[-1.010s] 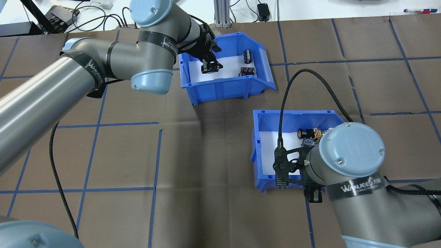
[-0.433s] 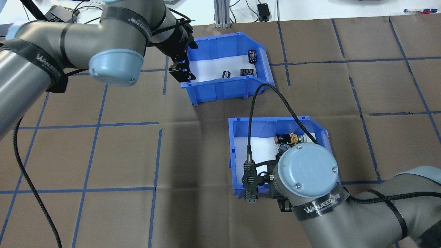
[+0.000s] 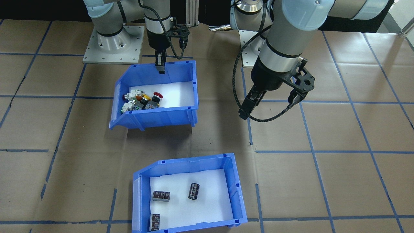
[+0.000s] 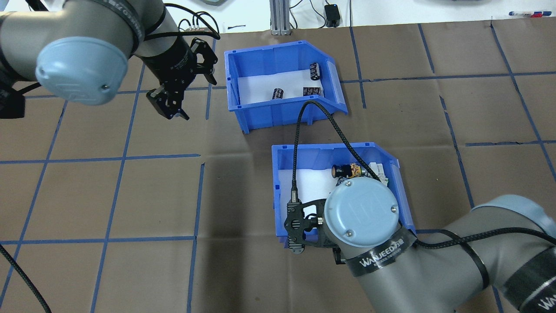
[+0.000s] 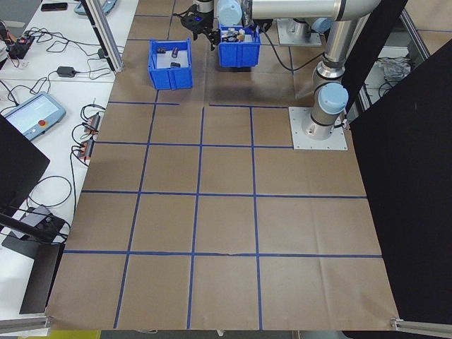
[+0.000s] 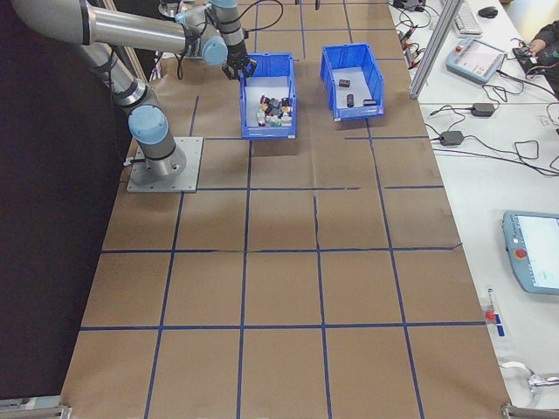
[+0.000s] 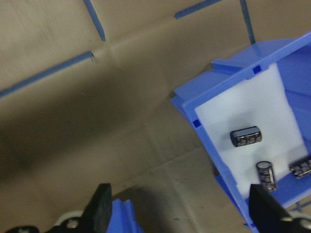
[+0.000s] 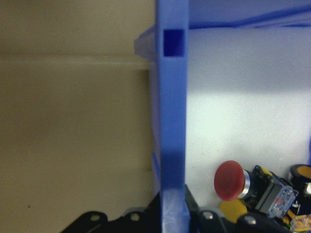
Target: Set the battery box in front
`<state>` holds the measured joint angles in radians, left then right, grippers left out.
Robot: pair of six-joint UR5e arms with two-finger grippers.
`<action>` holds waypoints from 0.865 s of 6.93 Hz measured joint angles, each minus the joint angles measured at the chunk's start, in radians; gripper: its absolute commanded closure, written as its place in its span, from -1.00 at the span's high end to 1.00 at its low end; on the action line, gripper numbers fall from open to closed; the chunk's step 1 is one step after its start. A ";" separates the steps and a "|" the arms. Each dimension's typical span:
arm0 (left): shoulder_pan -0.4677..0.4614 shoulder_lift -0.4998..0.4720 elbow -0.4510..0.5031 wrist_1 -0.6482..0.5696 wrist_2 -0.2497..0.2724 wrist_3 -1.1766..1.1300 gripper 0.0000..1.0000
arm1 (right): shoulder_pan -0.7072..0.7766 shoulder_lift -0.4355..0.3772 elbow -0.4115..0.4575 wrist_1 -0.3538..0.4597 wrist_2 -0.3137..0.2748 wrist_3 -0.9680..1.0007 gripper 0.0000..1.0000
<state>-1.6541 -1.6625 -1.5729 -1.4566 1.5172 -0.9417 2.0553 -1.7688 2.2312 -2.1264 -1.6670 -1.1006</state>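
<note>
1. Left gripper (image 4: pixel 168 103) spread wide, holding nothing, hanging off the battery box's (image 4: pixel 278 111) closed end.
2. Right gripper (image 3: pixel 160 67) clamped on the switch bin's (image 3: pixel 161 116) near side wall.
3. Battery box (image 3: pixel 235 191) parked beyond the switch bin, three cells (image 3: pixel 193 191) inside.

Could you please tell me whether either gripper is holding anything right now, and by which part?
The right gripper grips the switch bin by its near side wall. The left gripper is open and empty, beside the battery box.
</note>
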 measured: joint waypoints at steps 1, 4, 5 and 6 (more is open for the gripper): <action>0.010 0.043 -0.020 -0.050 0.045 0.152 0.99 | 0.044 0.045 -0.032 -0.001 -0.024 0.039 -1.00; 0.073 0.126 -0.090 -0.075 0.091 0.606 0.99 | 0.128 0.144 -0.089 -0.001 -0.070 0.129 -0.87; 0.102 0.154 -0.111 -0.074 0.086 0.761 0.99 | 0.136 0.164 -0.093 0.000 -0.072 0.145 0.13; 0.114 0.188 -0.127 -0.074 0.085 0.882 0.99 | 0.139 0.179 -0.095 0.000 -0.072 0.159 0.99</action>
<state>-1.5399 -1.4745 -1.6998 -1.5307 1.6026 -0.0601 2.1947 -1.5898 2.1363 -2.1260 -1.7385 -0.9413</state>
